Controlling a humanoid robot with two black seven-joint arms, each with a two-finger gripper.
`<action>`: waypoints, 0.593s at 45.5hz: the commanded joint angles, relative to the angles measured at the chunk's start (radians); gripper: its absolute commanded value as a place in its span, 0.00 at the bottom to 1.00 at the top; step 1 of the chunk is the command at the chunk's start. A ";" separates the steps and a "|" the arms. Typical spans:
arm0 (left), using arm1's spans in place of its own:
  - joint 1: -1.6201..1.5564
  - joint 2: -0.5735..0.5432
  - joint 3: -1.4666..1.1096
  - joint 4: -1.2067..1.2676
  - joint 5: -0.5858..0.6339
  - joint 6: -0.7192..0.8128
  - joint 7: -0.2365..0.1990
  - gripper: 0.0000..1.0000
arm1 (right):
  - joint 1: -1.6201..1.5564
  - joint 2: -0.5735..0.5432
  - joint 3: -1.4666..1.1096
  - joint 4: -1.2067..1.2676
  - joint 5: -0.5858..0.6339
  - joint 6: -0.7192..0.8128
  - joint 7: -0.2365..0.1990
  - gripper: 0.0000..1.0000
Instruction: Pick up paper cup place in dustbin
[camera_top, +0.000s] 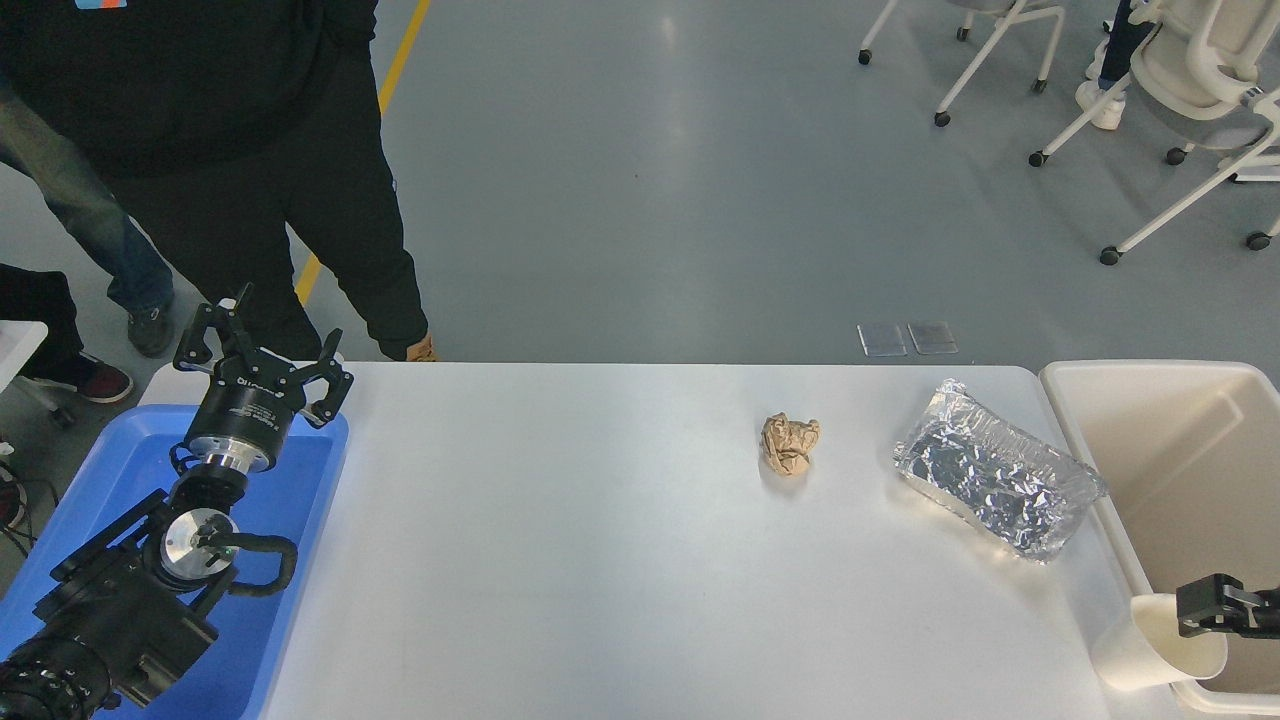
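Paper cup (1150, 650): lies tipped at the counter's (600, 560) 4 o'clock corner, touching the dustbin (1140, 385) rim, not yet binned. Right tool (1215, 610) at its mouth; grip cannot be told. Left tool (262, 355) parked, spread wide, at 9 o'clock. Lift and drop remain.

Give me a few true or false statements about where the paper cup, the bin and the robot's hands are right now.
1. The paper cup lies tilted at the table's near right corner, against the dustbin. True.
2. The cup is already inside the dustbin. False: it is on the table.
3. The right hand is at the cup's rim. True.
4. The left hand holds the crumpled brown paper ball. False: it is over the blue tray, holding nothing.
5. The foil container sits between ball and dustbin. True.
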 joint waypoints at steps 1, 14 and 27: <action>0.000 0.000 0.001 0.000 0.000 0.000 -0.002 0.99 | -0.075 0.002 0.063 -0.030 0.001 -0.043 -0.001 0.85; 0.000 0.000 0.001 0.000 0.000 0.000 0.000 0.99 | -0.115 0.011 0.067 -0.044 0.001 -0.096 0.001 0.49; 0.000 0.000 0.001 0.000 0.000 0.000 0.000 0.99 | -0.115 0.013 0.089 -0.043 0.031 -0.095 0.002 0.23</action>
